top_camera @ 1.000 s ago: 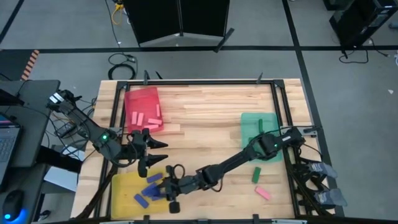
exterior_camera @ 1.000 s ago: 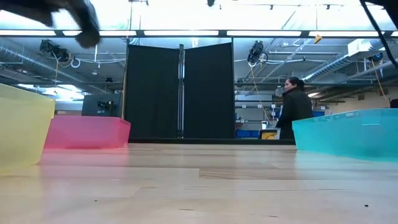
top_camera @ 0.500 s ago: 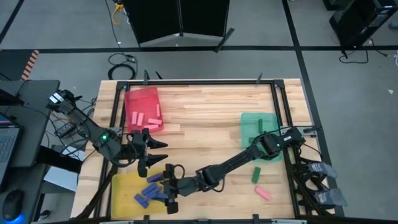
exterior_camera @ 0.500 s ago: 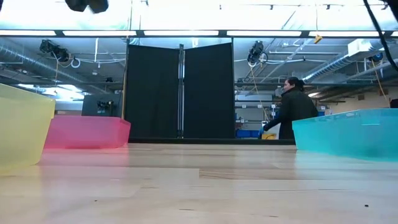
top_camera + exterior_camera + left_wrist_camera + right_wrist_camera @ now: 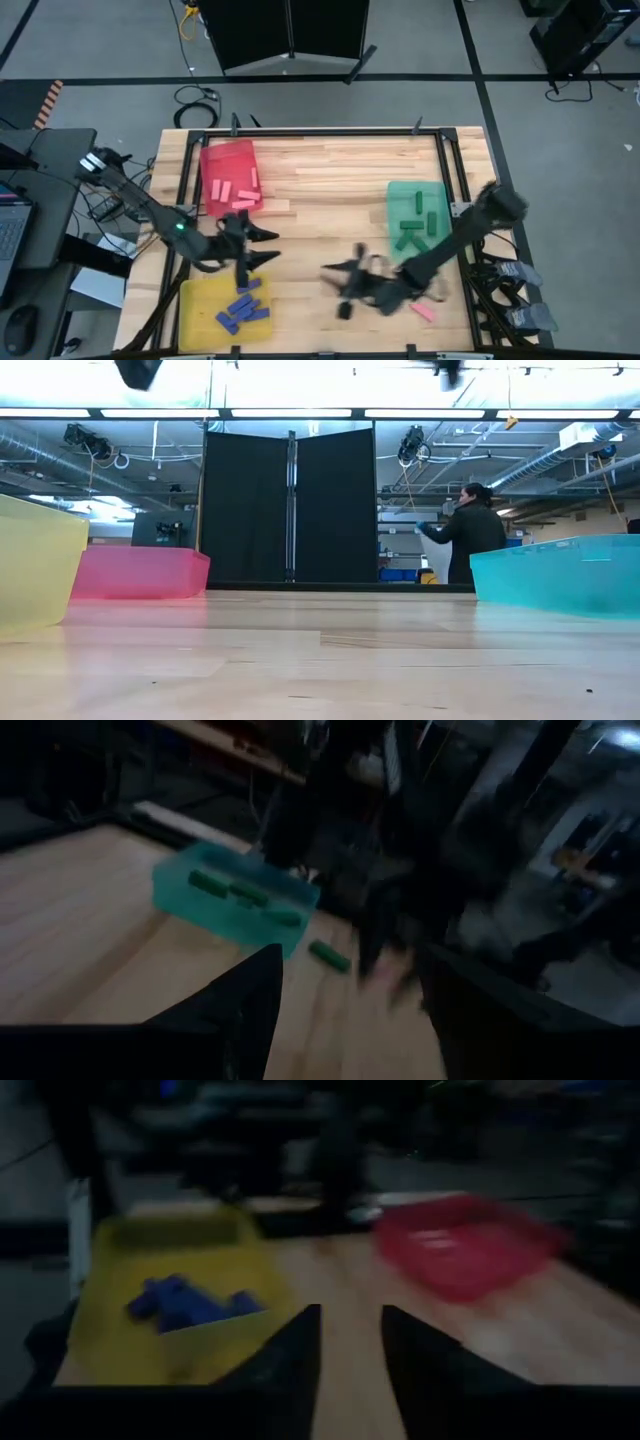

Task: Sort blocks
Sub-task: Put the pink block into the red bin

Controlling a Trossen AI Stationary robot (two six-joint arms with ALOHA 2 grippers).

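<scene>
Blue blocks [image 5: 240, 308] lie in the yellow tray [image 5: 195, 310], also seen in the right wrist view as blue blocks [image 5: 185, 1302]. Pink blocks [image 5: 232, 190] lie in the red tray [image 5: 215, 160], and green blocks [image 5: 415, 220] lie in the green tray [image 5: 400, 195]. One pink block [image 5: 423, 311] lies flat on the table near the right edge. One green block [image 5: 328, 955] lies on the wood beside the green tray. My left gripper [image 5: 262, 246] hovers open above the yellow tray's far edge. My right gripper [image 5: 340, 288] is open, empty and blurred over the table's near middle.
The wooden table has a dark frame [image 5: 440, 140] along its edges. Bare wood [image 5: 330, 190] lies between the red and green trays. My right arm [image 5: 450, 245] slants across the near right corner. A person [image 5: 470, 540] stands in the room beyond the table.
My right gripper has pulled away from the yellow tray and swept toward the table's right, ending over the near middle; its arm has swung right with it. My left gripper has shifted slightly to the right. The blue blocks stay in the yellow tray.
</scene>
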